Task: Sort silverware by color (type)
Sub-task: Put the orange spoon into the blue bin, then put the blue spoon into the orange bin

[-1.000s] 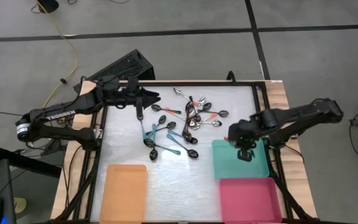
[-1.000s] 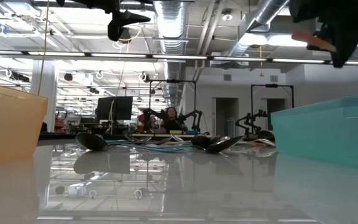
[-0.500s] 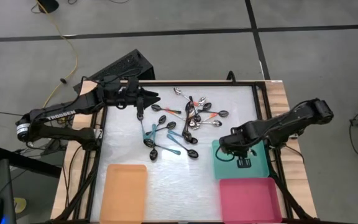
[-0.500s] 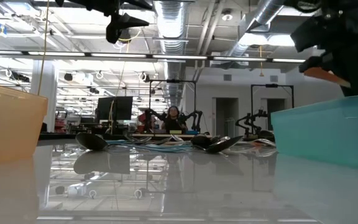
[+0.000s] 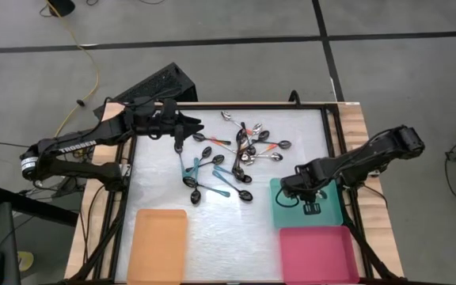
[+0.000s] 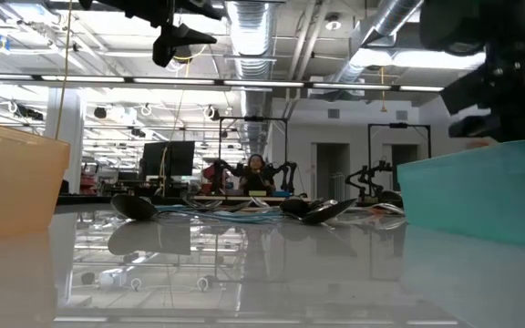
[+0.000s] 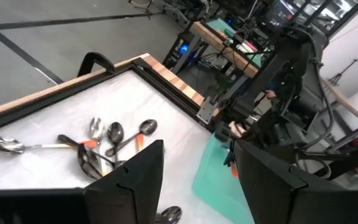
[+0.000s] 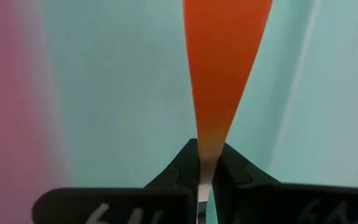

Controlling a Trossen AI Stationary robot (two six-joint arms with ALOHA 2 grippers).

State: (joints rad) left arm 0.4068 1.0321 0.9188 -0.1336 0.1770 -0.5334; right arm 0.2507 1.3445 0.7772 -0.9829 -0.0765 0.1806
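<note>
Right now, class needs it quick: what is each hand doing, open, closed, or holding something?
Left hand: open, empty, above the spoon pile.
Right hand: closed on an orange-handled spoon, low over the teal tray.

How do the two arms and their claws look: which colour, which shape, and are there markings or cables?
Both arms are dark and jointed. The left arm bears white lettering and a round silver-ringed joint at its base. Thin black cables run along it. The left claw has two broad, flat, angular black fingers; the right claw has black fingers tapering to narrow tips.
</note>
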